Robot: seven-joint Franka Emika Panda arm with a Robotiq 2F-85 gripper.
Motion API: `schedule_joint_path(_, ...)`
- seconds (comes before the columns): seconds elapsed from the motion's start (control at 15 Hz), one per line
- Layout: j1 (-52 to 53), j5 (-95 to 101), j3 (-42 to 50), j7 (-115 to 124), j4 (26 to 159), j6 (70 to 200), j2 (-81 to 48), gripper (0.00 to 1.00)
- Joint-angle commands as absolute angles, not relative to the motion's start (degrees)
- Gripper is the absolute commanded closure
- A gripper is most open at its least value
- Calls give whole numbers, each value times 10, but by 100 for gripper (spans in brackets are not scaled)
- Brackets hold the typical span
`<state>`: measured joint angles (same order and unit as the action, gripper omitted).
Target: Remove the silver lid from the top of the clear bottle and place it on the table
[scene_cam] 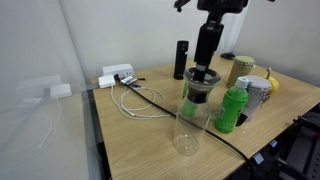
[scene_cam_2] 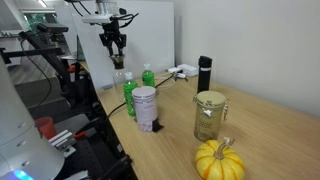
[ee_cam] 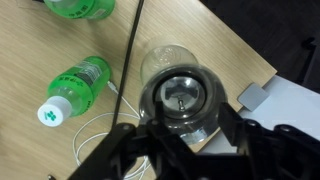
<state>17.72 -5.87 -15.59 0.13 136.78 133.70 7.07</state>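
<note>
The clear bottle stands upright on the light wood table. In the wrist view I look straight down on it. The round silver lid sits in its dark collar. My gripper is open, with one dark finger on each side of the collar and nothing held. In an exterior view the gripper hangs just above the bottle's neck and hides the lid. It also shows high over the table edge in an exterior view.
A green bottle and a silvery can stand close beside the clear bottle. A black cylinder, a lidded glass jar and a small pumpkin stand further off. White cables and adapters lie nearby.
</note>
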Motion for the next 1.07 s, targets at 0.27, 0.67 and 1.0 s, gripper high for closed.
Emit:
schedule_joint_path(0.27, 172, -50, -159, 9, 1374, 1352, 69, 78)
schedule_joint_path(0.67, 173, -49, -160, 9, 1386, 1349, 67, 70)
schedule_joint_path(1.0, 173, -48, -160, 6, 1389, 1349, 68, 95)
